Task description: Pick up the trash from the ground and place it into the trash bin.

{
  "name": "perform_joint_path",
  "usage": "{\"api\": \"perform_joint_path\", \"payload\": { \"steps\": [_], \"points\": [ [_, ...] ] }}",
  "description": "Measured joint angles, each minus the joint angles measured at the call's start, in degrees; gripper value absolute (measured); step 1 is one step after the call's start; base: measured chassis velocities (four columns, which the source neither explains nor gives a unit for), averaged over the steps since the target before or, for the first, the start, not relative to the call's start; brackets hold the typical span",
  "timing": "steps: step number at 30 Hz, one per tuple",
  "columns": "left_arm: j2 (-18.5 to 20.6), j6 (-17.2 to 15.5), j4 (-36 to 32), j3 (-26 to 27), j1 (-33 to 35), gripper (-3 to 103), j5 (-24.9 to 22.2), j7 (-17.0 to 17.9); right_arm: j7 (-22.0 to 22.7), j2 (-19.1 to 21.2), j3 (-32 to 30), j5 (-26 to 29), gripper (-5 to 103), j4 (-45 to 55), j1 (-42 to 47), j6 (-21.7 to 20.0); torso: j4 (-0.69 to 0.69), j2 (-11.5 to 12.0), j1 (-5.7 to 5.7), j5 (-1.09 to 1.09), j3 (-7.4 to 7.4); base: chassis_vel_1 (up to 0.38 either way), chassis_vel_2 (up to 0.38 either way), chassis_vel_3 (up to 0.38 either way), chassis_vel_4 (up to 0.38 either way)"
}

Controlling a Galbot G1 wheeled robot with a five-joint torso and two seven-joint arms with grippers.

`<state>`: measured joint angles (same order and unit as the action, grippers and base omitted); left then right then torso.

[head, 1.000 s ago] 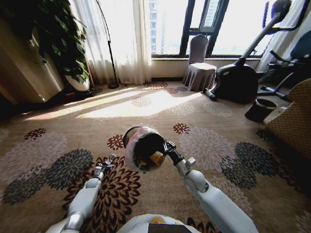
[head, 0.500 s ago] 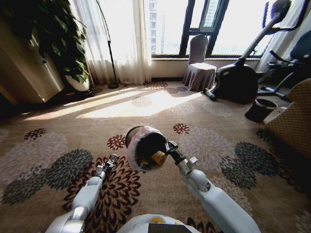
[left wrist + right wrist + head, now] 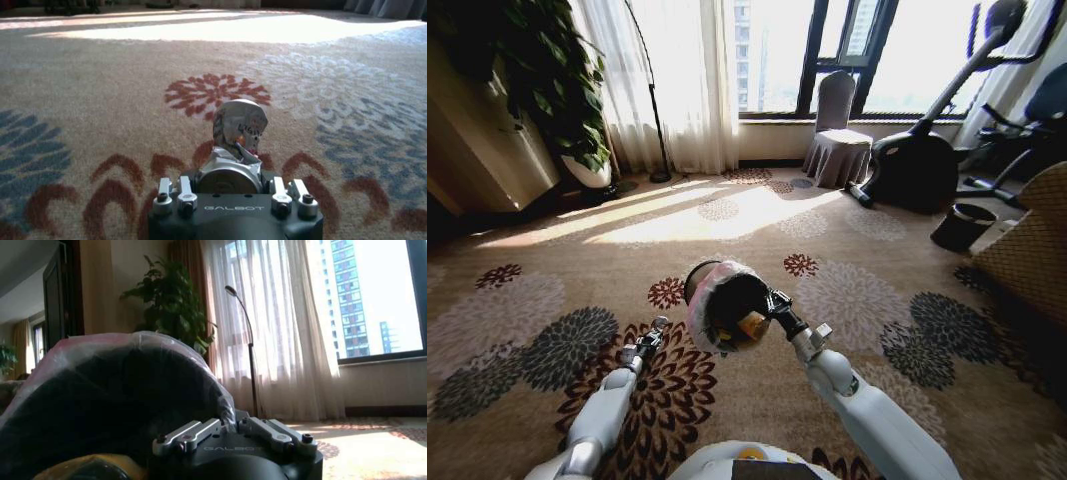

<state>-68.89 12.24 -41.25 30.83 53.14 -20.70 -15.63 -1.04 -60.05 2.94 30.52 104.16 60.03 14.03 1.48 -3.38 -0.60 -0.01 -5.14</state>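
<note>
A: Okay, quick one. Where's the bin?

B: Off the floor. The right gripper [image 3: 774,301] is clamped on the rim of the trash bin [image 3: 724,305], holding it tipped so its mouth faces back at the robot, over the carpet [image 3: 537,300]. The bag [image 3: 120,345] puffs over the rim, and something yellowish sits inside.

A: And the left?

B: The left gripper [image 3: 230,150] is low over the carpet, just left of the bin, closed on a crumpled can [image 3: 239,122], silvery-white with a bit of red. The can sticks up past the fingers.

A: Handling?

B: The can looks light and thin-walled and should squash under pressure, so a pinch at its base is probably enough; it should drop free on release. The bin seems light and stiff, but the bag is thin and slippery, so a grip should catch the hard rim, not just plastic. Held by one edge, it may swing.

A: More litter on the floor?

B: Can't tell; I only see flower patterns.
</note>
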Motion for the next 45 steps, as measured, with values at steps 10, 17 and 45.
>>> {"api": "perform_joint_path", "payload": {
  "steps": [10,17,45],
  "points": [
    [-0.51,-1.87,-22.17,5.08,12.74,55,-16.02,3.83,-0.01,-1.65,-0.07,0.24,0,-3.28,-2.82,0.76,0.01,0.0,0.0,0.03,0.0,0.0,0.0,0.0,0.0],
    [-3.02,-0.97,-41.35,6.13,20.59,55,-22.91,3.75,0.0,-4.28,-2.34,-0.16,0,-8.73,-4.12,3.18,0.03,0.0,0.0,0.04,-0.01,0.0,0.0,0.0,0.0],
    [-5.28,-16.52,-93.66,-5.0,37.25,55,-68.42,10.63,-0.03,-19.83,8.57,-4.61,0,-39.16,-31.6,15.06,-0.02,0.01,0.0,0.02,-0.01,0.0,0.004,0.001,-0.001]
  ]
}}
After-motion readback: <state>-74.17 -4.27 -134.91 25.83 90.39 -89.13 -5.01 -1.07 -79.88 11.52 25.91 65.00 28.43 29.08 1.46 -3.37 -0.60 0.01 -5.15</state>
